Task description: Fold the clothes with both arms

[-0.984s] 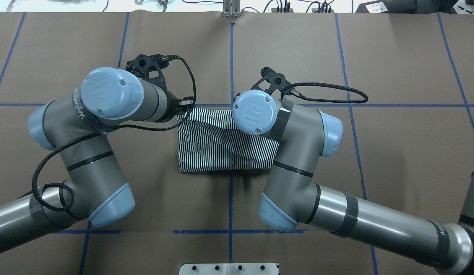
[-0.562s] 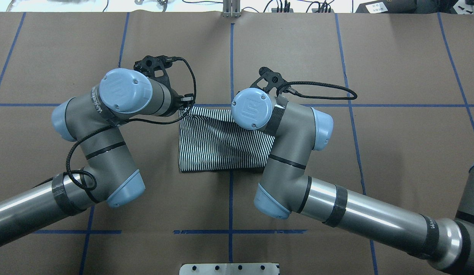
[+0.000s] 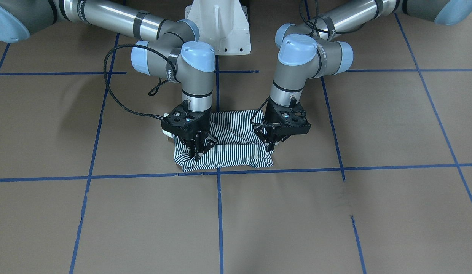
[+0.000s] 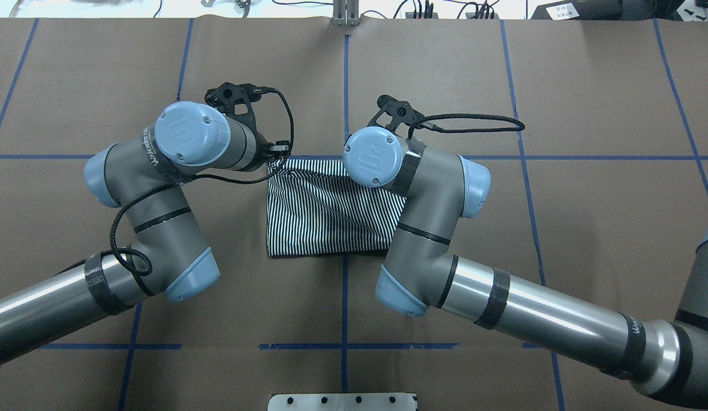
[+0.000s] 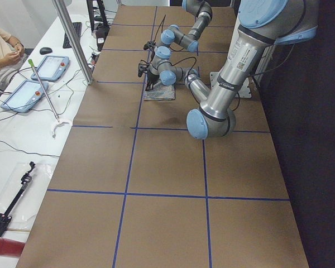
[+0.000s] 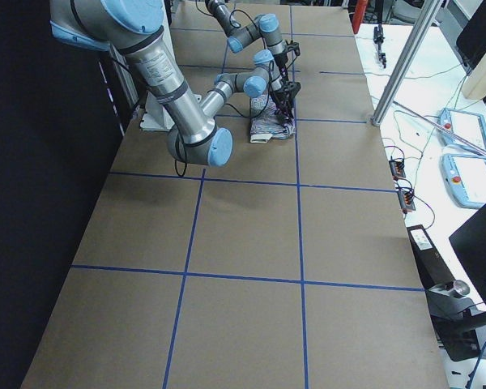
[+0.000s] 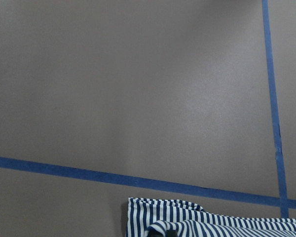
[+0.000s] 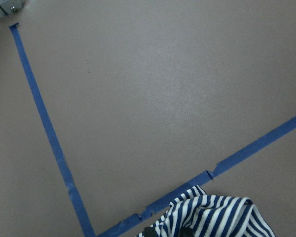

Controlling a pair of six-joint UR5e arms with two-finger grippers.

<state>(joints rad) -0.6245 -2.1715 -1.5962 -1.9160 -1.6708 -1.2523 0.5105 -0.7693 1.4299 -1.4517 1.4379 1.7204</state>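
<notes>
Shirt [image 3: 236,158] sits as a striped, part-folded block at the centre of the front-facing frame. Its lower edge is just above the horizontal tape [image 3: 106,176] on the table [image 3: 335,213]. In the overhead view it lies at frame centre, between the two wrists.

At left in the front frame, the right gripper [image 3: 198,151] points down with its fingers drawn narrow, still at the shirt near its lower left corner, where cloth bunches up to the tips. At right, the left gripper [image 3: 270,145] is likewise narrowed on the lower right corner. A crease runs slantwise across the cloth between the two grips. Both wrist views show striped cloth gathered at the bottom of the frame and bare table beyond.

I judge a fold to be just laid, with one edge down on the layer beneath and the fingers starting to open. The next move calls for both grippers to open further and let go of the cloth. It should stay on the lower layer as the fingers part.

As for writing, in the overhead view the left cap [image 4: 185,132] and right cap [image 4: 372,157] each carry an embossed UR-style mark. A band on the left arm [image 4: 154,157] bears lettering beginning "WAN", but the rest is too small to read. No shirt logo shows.
</notes>
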